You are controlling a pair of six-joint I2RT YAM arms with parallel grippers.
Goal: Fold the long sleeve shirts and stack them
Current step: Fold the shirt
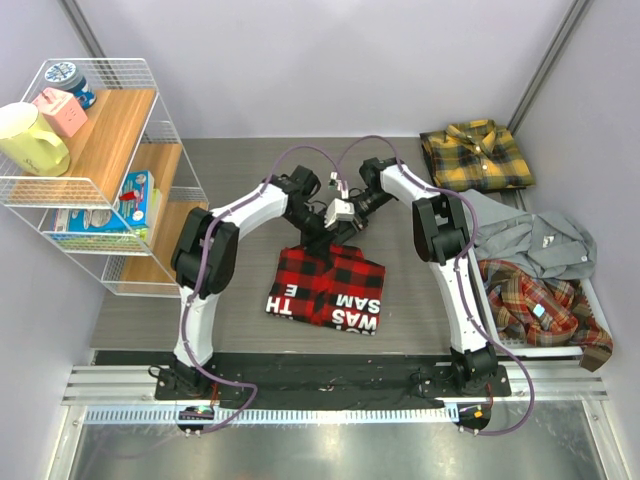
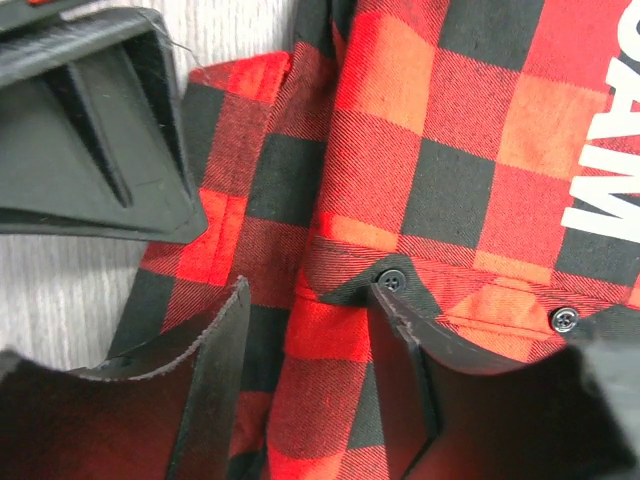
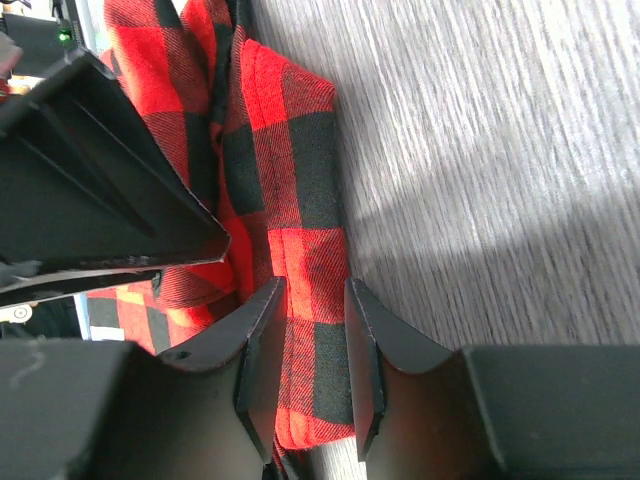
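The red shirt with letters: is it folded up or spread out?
Folded. The red shirt lies as a compact rectangle, no sleeves sticking out, its lettering cut off at the edges.

L gripper [image 2: 310, 300] & R gripper [image 3: 314, 290] crowd the far edge of the red-and-black check shirt [image 1: 328, 288], nearly touching each other, so there's no room to pass btw them. Table [image 1: 230, 180] lies bare far-centre & left of the shirt. Wire rack [image 1: 100, 160] walls the left side, the full white bin [image 1: 530, 350] the right, & the yellow-and-black plaid shirt [image 1: 475, 155] fills the far-right corner.

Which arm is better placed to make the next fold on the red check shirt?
Right, probably: its jaws are closing on the red check shirt at a folded edge; the left jaws stand open above it, holding nothing.
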